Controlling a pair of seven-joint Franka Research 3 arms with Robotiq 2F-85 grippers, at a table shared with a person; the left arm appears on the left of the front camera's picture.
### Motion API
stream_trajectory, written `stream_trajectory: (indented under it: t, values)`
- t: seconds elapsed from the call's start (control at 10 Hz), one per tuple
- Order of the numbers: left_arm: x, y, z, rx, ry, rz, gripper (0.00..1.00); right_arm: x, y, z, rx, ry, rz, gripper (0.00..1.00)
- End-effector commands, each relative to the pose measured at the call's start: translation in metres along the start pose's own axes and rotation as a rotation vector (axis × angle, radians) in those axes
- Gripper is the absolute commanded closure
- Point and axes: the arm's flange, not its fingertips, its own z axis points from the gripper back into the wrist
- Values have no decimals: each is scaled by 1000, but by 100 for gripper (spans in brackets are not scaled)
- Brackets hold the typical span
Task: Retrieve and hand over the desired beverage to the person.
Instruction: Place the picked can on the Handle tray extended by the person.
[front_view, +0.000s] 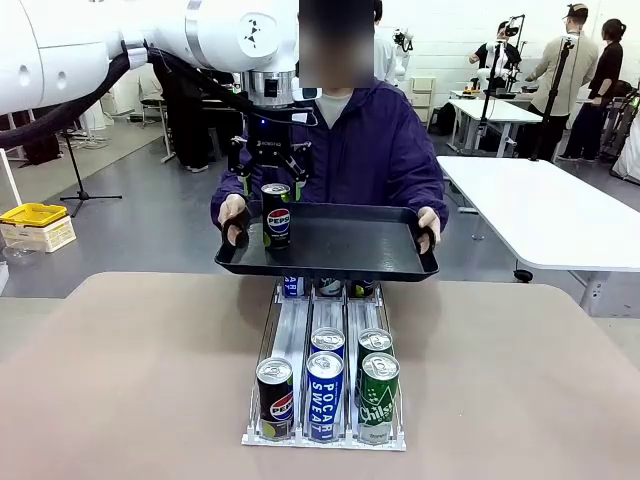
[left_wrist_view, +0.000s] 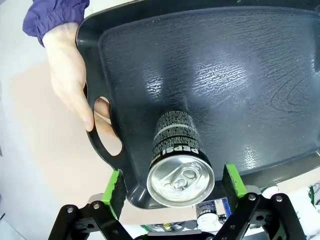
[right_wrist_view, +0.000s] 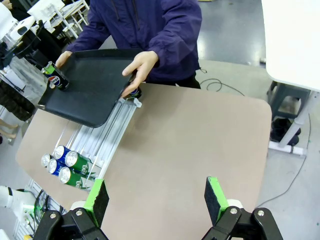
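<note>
The left arm (front_view: 90, 45) reaches across from the left, wrist turned down, apparently near vertical; the left gripper (left_wrist_view: 175, 182) stands with jaws spread wide. The right gripper (right_wrist_view: 156, 197) hangs high, jaws wide apart, holding nothing.

The tray (front_view: 340, 245) is black with a wrinkled grain. On it the Pepsi can (front_view: 276, 215) is black with a red-white-blue roundel. Behind it the person (front_view: 375, 150) wears dark purple.

Bright even overhead light; sheen on tray (left_wrist_view: 225, 75); wrist views fisheye-bent
</note>
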Motion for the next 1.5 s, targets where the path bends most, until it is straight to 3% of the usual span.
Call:
stream_trajectory:
  t: [0.0, 0.4, 0.8, 1.1, 1.3, 1.4]
  values:
    - [-24, -2, 30, 23, -21, -42, 0, 0, -2, -2, 28, -5, 3, 0]
    - [-167, 48, 72, -21, -141, -315, 0, 0, -2, -2, 28, -5, 3, 0]
    - [-247, 111, 60, -174, -218, -427, 0, 0, -2, -2, 28, -5, 3, 0]
    - [-262, 125, 65, -250, -223, -451, 0, 0, -2, -2, 28, -5, 3, 0]
    - [-249, 117, 70, -301, -190, -376, 0, 0, -2, -2, 28, -5, 3, 0]
    - [-263, 129, 66, -232, -226, -431, 0, 0, -2, -2, 28, -5, 3, 0]
